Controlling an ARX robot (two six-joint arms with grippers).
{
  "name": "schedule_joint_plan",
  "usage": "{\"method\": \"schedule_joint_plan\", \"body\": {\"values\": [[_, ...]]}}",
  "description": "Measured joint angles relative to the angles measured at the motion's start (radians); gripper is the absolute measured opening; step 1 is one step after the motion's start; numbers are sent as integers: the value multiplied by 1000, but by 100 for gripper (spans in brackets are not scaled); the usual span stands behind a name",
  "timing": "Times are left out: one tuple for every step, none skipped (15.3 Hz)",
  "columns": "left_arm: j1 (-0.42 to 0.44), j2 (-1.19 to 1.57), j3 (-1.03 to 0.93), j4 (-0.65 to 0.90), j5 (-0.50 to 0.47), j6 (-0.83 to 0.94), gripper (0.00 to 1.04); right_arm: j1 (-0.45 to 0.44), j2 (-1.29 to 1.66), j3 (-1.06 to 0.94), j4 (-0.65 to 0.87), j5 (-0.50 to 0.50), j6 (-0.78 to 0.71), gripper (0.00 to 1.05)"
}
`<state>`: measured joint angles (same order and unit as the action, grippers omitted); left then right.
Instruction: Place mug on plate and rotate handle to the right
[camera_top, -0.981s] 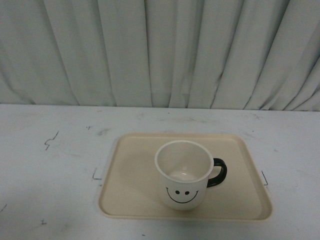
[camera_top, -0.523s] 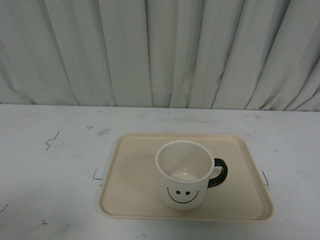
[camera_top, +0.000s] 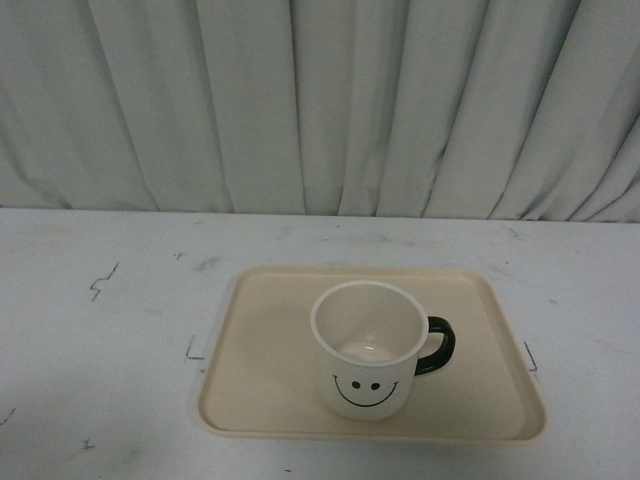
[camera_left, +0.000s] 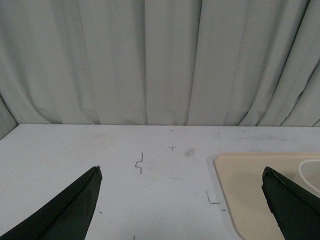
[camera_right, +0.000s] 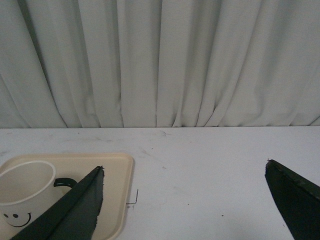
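Mug (camera_top: 368, 350) upright on plate (camera_top: 260, 400), handle (camera_top: 437, 345) at three o'clock; left gripper (camera_left: 182, 200) and right gripper (camera_right: 185, 200) wide apart, empty. Risk: stray sweep nudging handle off-line.

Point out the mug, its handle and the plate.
mug (camera_top: 366, 375), front view, on the outer wall just above the smiley print.
handle (camera_top: 442, 348), front view, on the outer curve of the black loop.
plate (camera_top: 262, 345), front view, on the bare floor left of the mug.
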<state>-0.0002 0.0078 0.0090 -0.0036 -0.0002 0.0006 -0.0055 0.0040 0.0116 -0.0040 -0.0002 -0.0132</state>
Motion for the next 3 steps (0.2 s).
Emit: {"method": "schedule_joint_plan", "body": {"values": [[0,0,0,0,0,0,98,0,0,0,0,0,0,100],[0,0,0,0,0,0,98,0,0,0,0,0,2,100],[0,0,0,0,0,0,98,0,0,0,0,0,2,100]]}}
